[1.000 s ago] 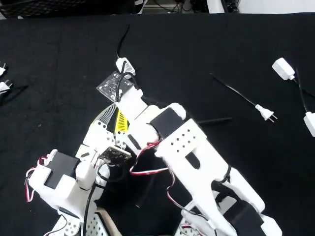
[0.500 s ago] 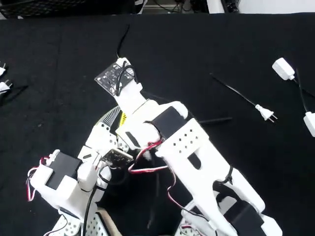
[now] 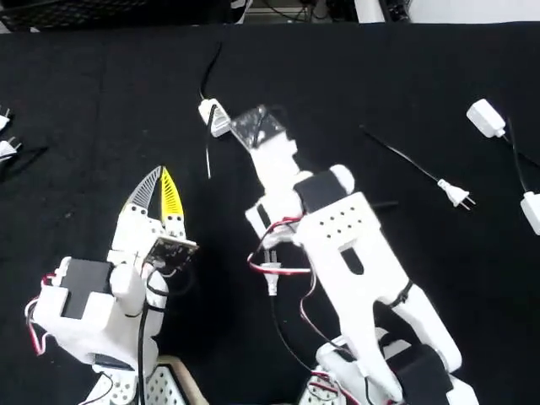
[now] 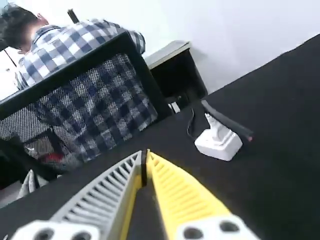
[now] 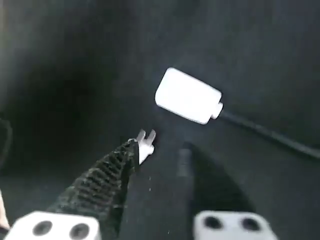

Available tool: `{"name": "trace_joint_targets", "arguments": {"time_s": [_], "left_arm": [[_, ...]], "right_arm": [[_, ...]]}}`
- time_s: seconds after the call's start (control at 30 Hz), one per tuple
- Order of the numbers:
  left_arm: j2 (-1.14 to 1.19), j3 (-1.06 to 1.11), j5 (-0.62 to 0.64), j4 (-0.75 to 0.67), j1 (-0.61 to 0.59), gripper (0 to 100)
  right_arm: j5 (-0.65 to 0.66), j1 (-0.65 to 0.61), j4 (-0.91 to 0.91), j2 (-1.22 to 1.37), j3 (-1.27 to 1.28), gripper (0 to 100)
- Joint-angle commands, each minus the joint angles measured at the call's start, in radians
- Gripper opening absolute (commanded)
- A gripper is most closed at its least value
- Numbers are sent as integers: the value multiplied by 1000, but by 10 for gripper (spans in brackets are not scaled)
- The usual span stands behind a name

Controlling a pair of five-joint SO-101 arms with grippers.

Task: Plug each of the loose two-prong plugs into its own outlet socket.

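One plug looks plugged in so far: the right end effector (image 5: 159, 149), spread apart, is beside a two-prong plug (image 5: 145, 142) near an outlet socket (image 5: 187, 96); the left end effector (image 4: 145, 156) is pressed together.

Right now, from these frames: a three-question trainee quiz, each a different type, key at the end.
1. True or false: the left gripper, with one grey ribbed finger and one yellow, is shut with nothing in it.
2. In the high view, the white two-prong plug on a black cable on the right side is: A) seated in a socket; B) lying loose on the black table; C) held by a gripper.
3. In the right wrist view, what lies at the black ribbed fingertip of the right gripper?
Key: 1 true; 2 B; 3 a small white two-prong plug.
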Motion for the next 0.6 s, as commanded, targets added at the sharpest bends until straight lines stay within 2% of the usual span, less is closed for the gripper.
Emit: {"name": "trace_joint_targets", "arguments": {"time_s": [0.0,0.4,0.57], "left_arm": [[-3,24,2,55,15,30],[-3,13,-5,94,38,30],[-3,7,-3,95,36,30]], "right_arm": [[-8,-18,-9,-4,41,372],[3,-241,-9,-2,139,387],[3,-261,-14,-2,182,387]]}}
